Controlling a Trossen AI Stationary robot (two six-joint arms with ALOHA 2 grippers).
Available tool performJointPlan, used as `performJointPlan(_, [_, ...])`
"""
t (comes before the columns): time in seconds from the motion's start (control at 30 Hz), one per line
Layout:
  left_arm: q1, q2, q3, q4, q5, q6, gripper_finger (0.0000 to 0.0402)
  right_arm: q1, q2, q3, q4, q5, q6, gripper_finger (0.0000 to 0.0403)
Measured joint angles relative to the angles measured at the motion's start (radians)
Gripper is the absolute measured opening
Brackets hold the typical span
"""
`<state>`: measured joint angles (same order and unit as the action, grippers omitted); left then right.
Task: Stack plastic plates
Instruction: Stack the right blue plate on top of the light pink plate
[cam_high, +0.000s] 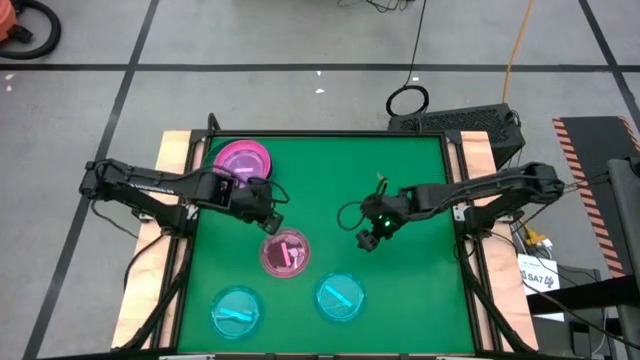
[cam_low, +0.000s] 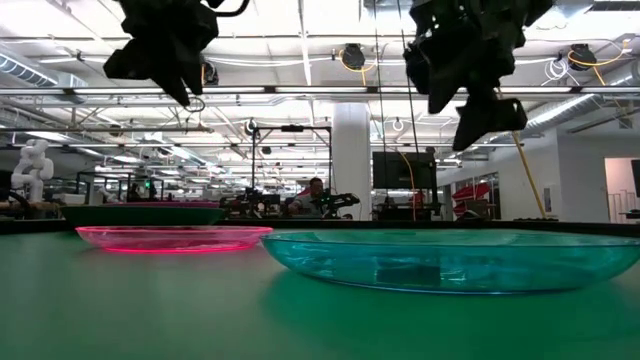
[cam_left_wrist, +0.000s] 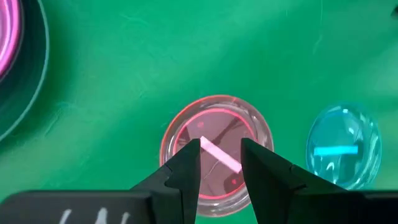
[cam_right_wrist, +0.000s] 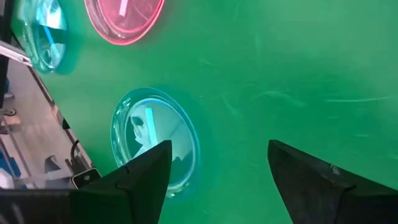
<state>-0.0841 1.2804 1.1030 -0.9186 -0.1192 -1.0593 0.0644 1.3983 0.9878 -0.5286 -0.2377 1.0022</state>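
A translucent pink plate (cam_high: 285, 252) lies flat on the green mat near the middle. Two translucent cyan plates (cam_high: 237, 309) (cam_high: 340, 297) lie nearer the front edge. At the far left a magenta plate (cam_high: 243, 158) sits on a dark plate. My left gripper (cam_left_wrist: 221, 155) hangs open in the air just beyond the pink plate (cam_left_wrist: 216, 124), on its far left side, with nothing between its fingers. My right gripper (cam_right_wrist: 217, 162) is open wide above bare mat, right of the pink plate and beyond the right cyan plate (cam_right_wrist: 155, 140). In the low view both grippers (cam_low: 180, 85) (cam_low: 480, 110) hang well clear of the plates.
Wooden boards (cam_high: 172, 160) border the mat on the left and right. The mat's right half (cam_high: 420, 200) is bare green except for the right cyan plate. Beyond the table's far edge stands a black box with cables (cam_high: 450, 120).
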Motion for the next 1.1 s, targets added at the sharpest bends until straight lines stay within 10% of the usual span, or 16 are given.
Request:
performJointPlan(0.57, [-0.017, 0.000, 0.000, 0.134, -0.031, -0.036, 0.0120, 0.172, 0.189, 0.000, 0.201, -0.028, 0.052, 0.0253])
performJointPlan(1.1, [-0.017, 0.000, 0.000, 0.099, -0.046, 0.036, 0.0120, 0.188, 0.338, 0.000, 0.277, -0.055, -0.004, 0.0166])
